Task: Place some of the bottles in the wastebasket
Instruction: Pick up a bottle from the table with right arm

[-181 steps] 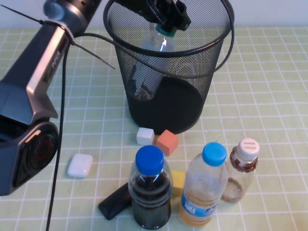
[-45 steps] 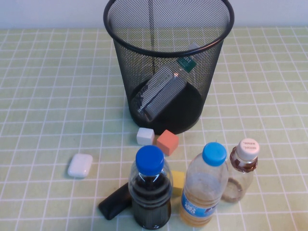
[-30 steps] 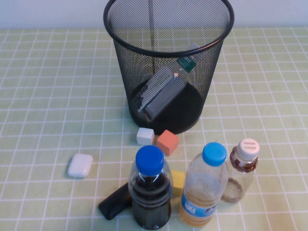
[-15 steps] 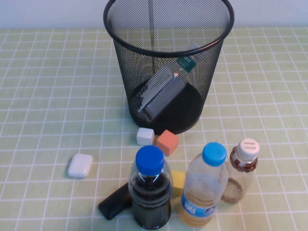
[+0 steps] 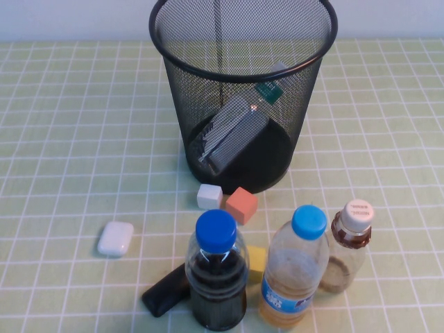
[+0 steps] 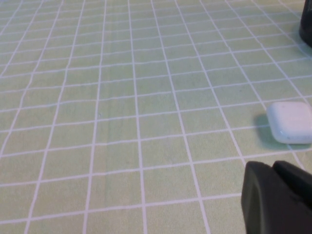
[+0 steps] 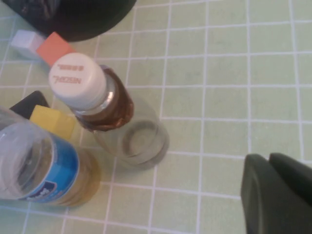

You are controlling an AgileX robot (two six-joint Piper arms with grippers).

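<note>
Wastebasket (image 5: pixel 243 104) stands at the table's far side; the green-label bottle (image 5: pixel 239 125) lies slanted inside it, cap up against the mesh, so that one looks done. Brown-tinted bottle (image 5: pixel 347 246) stands upright at the right end of the near row, beside the light-blue-cap bottle (image 5: pixel 295 267) and the dark blue-cap bottle (image 5: pixel 216 274). Right gripper (image 7: pixel 278 192) hangs above and beside the brown one, likely staged for it; it is shut on nothing. Left gripper (image 6: pixel 275 197) sits low near the white case (image 6: pixel 290 122), holding nothing visible; it is shut.
</note>
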